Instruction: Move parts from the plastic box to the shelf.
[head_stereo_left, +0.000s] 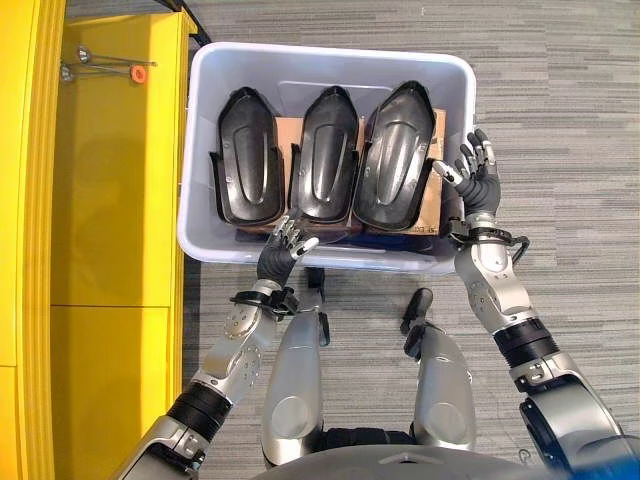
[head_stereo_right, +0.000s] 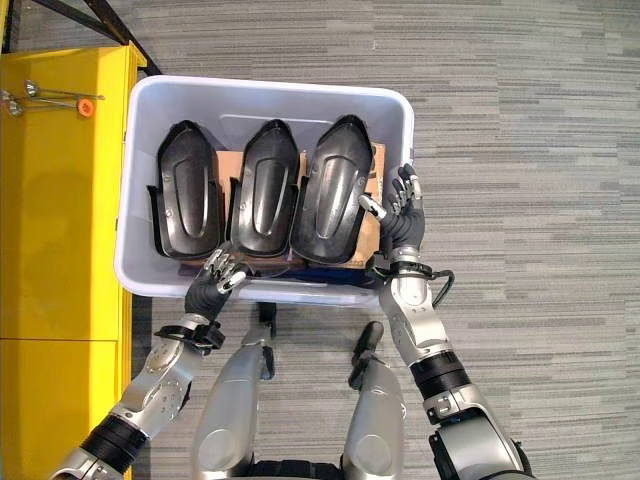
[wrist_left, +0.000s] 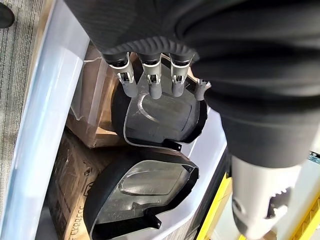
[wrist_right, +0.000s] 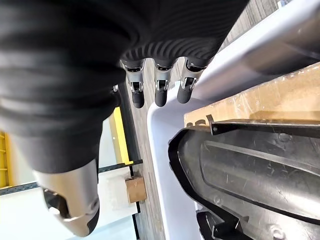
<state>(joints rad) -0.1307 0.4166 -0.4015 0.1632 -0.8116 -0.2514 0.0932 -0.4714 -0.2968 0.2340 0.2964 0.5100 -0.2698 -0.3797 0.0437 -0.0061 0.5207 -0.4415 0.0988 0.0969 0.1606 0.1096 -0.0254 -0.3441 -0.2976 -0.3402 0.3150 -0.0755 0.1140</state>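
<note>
Left eye view: yellow shelf (head_stereo_left: 115, 190) beside plastic box (head_stereo_left: 330, 62)

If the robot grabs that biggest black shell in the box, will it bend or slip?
The biggest black part looks like a thin moulded shell, so it is probably stiff and light for its size. Its glossy curved top may slip; the rim by the right hand seems easier to hold. It lies tilted on brown cardboard, so a push could rock it.

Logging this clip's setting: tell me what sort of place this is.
Probably a workshop or factory parts station: a plastic box of black moulded parts stands on grey carpet flooring beside a yellow shelf.
</note>
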